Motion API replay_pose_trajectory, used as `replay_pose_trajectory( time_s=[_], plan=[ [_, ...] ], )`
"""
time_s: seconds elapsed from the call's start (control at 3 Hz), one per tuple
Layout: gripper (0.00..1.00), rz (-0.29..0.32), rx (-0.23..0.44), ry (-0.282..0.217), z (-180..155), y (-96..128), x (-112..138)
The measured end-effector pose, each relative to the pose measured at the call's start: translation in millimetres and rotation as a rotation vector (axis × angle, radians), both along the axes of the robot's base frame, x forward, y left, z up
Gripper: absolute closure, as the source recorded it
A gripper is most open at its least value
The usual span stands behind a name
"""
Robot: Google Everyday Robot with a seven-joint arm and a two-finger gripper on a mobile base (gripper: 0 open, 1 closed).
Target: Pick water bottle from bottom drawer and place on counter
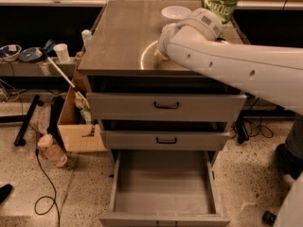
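- The gripper (160, 51) sits low over the counter (118, 37), right of the middle and towards the front edge, at the right end of the bright arc (144, 56) marked on the top. The bulky wrist of the arm (236, 65) covers most of it, so I cannot tell whether it is open or closed, nor whether it has hold of anything.
- The water bottle shows nowhere. It is not in the bottom drawer (163, 183), which is pulled fully out and shows only its plain grey floor and walls. If the bottle is on this counter, it is hidden behind the wrist.
- Step in hand, as I judge it: the placing end of the task. The arm reaches in from the right edge across the counter, nowhere near the drawer — that fits setting the bottle down or letting go of it, not fetching it.
- What the next move calls for: the gripper must be fully open, then be lifted straight up so it does not tip the bottle.
- The retreat needs care — a white bowl (175, 13) stands just behind the wrist near the back edge, with a green bag (219, 6) at the back right corner.
- Below, the two upper drawers (165, 107) are shut. A cardboard box (78, 131) and a pinkish bottle (52, 150) lie on the floor to the left, well apart from the work.
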State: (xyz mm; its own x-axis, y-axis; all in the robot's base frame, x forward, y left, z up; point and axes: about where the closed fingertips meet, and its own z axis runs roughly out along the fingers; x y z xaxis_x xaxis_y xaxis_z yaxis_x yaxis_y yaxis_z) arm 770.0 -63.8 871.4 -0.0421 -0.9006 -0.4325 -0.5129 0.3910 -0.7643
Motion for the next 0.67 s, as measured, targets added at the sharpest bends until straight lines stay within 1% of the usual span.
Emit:
replay_pose_trajectory(
  time_s=[0.33, 0.67],
  plan=[
    [0.06, -0.004, -0.009, 0.002, 5.9, -1.9, 2.3],
    [0.0, 0.011, -0.021, -0.008, 21.2, -2.3, 7.0]
  ],
)
